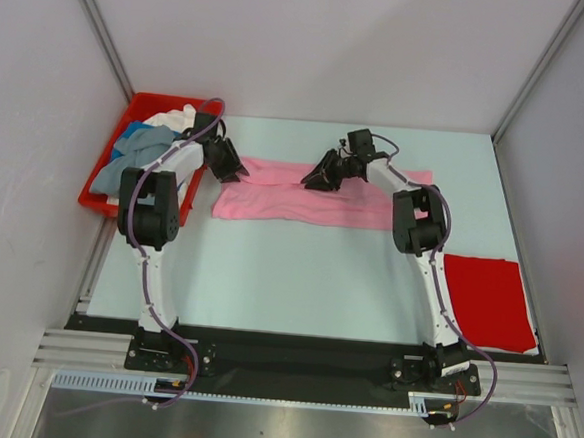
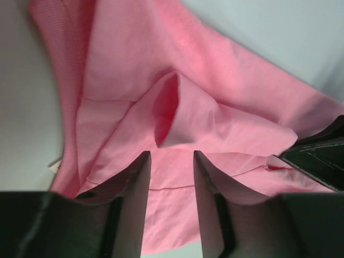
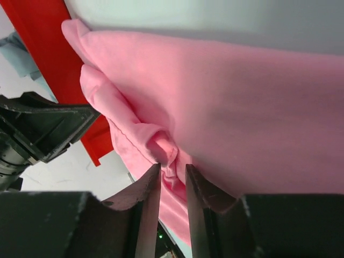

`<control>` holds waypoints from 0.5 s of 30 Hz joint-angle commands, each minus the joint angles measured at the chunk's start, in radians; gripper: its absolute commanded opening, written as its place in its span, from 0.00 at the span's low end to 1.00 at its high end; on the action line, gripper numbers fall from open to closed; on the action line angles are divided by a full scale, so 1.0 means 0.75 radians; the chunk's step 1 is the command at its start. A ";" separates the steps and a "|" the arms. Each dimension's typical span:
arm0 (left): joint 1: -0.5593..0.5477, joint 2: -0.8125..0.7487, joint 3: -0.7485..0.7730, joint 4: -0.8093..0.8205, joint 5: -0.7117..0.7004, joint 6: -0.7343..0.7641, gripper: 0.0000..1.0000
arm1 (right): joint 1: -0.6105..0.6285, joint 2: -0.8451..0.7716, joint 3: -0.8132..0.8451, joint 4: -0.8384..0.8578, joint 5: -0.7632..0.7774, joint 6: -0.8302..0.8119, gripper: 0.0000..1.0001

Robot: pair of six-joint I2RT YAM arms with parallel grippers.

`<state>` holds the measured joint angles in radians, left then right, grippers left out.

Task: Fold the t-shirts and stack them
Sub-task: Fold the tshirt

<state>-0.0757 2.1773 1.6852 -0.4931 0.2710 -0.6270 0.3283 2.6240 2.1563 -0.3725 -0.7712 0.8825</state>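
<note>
Lying in a long strip far back on the table, the pink t-shirt is under both grippers. The left gripper holds nothing, fingers apart. The right gripper is a little apart too, a cloth fold at its tips.

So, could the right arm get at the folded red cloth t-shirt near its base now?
Probably yes: the red t-shirt lies flat beside that arm, nothing on it; the right gripper must first leave the light pink cloth t-shirt.
</note>
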 commanded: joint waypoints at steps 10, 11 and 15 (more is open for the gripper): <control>-0.007 -0.240 -0.040 -0.034 -0.059 0.079 0.52 | -0.055 -0.220 0.124 -0.416 0.157 -0.422 0.31; -0.009 -0.250 -0.056 -0.010 -0.042 0.071 0.50 | -0.053 -0.234 0.107 -0.387 0.145 -0.410 0.33; -0.012 -0.179 -0.034 0.066 0.064 0.014 0.46 | 0.006 -0.196 0.072 -0.148 0.036 -0.190 0.34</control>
<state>-0.0765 2.0552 1.6428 -0.5125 0.2520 -0.5972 0.2901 2.5233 2.2177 -0.5911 -0.6910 0.6594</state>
